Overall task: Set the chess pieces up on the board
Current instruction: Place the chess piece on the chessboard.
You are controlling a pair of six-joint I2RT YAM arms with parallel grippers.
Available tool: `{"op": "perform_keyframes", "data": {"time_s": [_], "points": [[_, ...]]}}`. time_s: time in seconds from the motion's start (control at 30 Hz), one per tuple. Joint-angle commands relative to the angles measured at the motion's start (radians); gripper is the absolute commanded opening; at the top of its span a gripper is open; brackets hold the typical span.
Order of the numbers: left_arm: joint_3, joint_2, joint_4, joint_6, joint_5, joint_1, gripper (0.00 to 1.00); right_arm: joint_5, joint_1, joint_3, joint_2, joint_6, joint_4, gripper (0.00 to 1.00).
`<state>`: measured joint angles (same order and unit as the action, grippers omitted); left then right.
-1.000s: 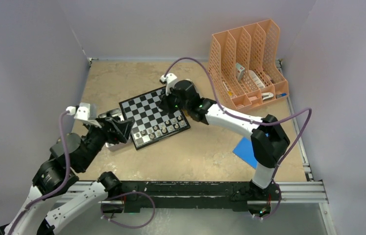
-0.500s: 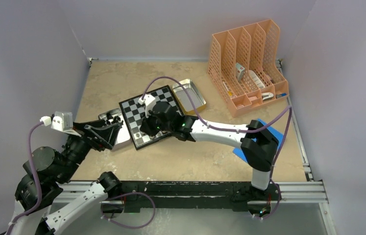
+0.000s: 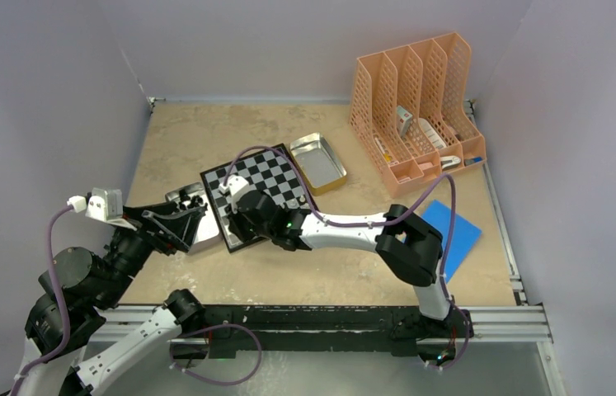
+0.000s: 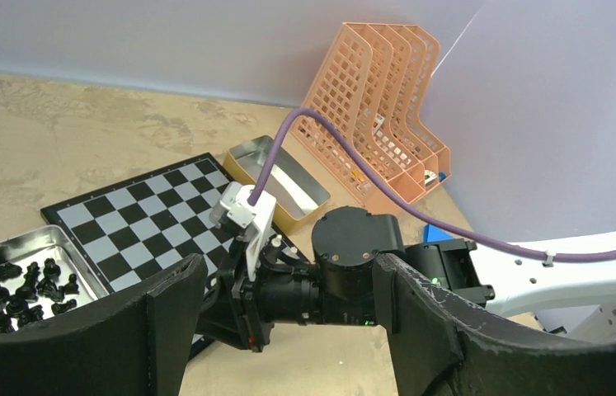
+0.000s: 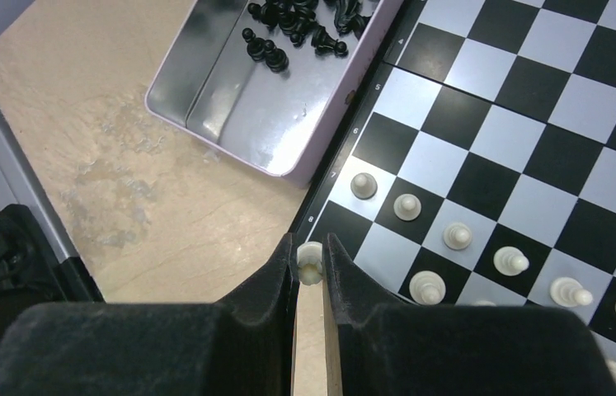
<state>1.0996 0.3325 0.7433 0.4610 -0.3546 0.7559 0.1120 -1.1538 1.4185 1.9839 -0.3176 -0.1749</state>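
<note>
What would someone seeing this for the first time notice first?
Probably the right arm's fingers pinching a pale chess piece by a corner of the board, next to a row of pale pieces already standing there. Then the metal tray of black pieces beside the board, and the peach file rack at the far right of the table.
</note>
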Motion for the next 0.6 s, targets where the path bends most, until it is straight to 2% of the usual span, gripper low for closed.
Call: {"op": "perform_keyframes", "data": {"time_s": [0.0,0.57], "points": [[0.023,0.003,-0.009,0.004,-0.016,0.005,0.73,0.089,-0.015,0.054,0.017,-0.023,-0.061,0.13],[0.021,-0.005,-0.006,-0.001,-0.027,0.006,0.73,0.168,-0.041,0.115,0.11,-0.053,-0.027,0.14]]}}
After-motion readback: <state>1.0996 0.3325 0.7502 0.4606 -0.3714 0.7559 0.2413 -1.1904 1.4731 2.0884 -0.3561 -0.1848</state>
